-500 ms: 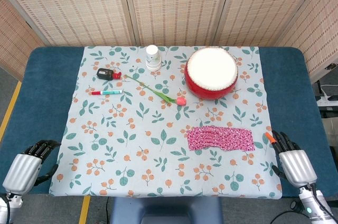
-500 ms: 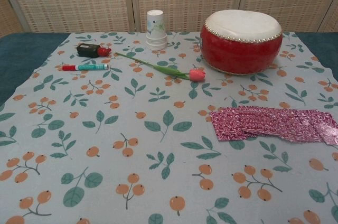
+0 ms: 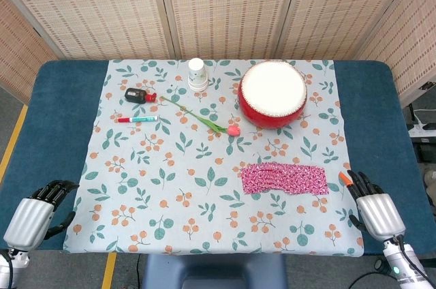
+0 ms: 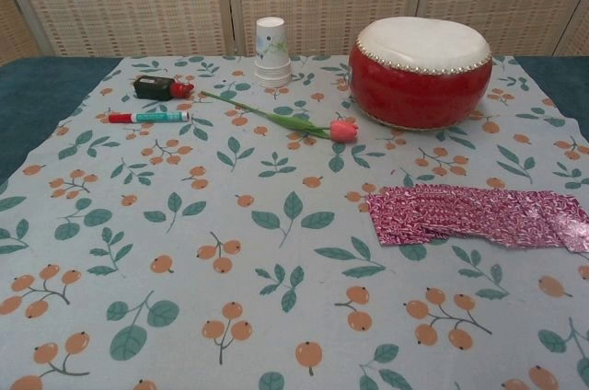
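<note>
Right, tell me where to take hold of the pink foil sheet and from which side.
Probably best taken at the right-hand short edge of the pink foil sheet, approached from the right by the right hand, the nearer one. The sheet lies flat on the floral cloth with its long side across the table, so there is nothing raised to wrap; a pinch at that edge or corner would lift it.

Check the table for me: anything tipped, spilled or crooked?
Only the dark bottle with the red cap stands out, tipped on its side. The cups and drum stand upright, the tulip, marker and pink cloth lie flat on the tablecloth. No spills.
</note>
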Robot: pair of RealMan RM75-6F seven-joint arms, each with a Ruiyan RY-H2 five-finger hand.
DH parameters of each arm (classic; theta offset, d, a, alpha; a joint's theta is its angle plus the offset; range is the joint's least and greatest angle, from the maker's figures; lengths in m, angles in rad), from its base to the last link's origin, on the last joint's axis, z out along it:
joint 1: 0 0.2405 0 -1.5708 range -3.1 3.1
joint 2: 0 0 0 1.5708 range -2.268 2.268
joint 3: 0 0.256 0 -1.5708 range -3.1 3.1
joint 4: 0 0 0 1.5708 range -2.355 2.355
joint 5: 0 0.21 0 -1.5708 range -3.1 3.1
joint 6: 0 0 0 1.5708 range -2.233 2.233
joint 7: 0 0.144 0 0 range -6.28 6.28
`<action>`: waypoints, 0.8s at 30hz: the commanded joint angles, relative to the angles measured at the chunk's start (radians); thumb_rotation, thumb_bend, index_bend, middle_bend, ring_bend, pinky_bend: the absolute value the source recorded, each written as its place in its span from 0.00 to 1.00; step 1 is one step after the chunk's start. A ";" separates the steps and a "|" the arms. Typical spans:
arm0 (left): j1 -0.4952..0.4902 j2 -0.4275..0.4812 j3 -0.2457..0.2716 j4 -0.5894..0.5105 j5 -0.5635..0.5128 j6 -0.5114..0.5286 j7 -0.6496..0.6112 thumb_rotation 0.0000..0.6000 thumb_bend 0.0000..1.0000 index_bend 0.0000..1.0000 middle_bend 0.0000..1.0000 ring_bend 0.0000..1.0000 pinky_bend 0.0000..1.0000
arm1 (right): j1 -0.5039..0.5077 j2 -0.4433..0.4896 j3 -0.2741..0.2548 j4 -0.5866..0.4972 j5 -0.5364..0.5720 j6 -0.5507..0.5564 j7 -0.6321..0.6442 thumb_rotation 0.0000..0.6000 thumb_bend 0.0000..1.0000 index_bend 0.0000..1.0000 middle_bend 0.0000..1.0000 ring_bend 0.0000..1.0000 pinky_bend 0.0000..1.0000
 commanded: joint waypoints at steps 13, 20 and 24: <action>0.006 0.007 -0.002 -0.007 -0.013 0.006 -0.012 1.00 0.33 0.25 0.26 0.23 0.44 | 0.040 -0.059 0.009 0.058 0.041 -0.078 -0.089 1.00 0.64 0.00 0.71 0.70 0.64; 0.009 0.010 0.000 -0.007 0.000 0.019 -0.018 1.00 0.33 0.25 0.27 0.23 0.44 | 0.086 -0.073 0.028 0.043 0.174 -0.205 -0.159 1.00 0.74 0.00 0.73 0.76 0.69; 0.008 0.009 0.000 -0.005 -0.003 0.014 -0.019 1.00 0.33 0.25 0.27 0.23 0.44 | 0.111 -0.081 0.024 0.038 0.217 -0.263 -0.184 1.00 0.75 0.00 0.73 0.77 0.69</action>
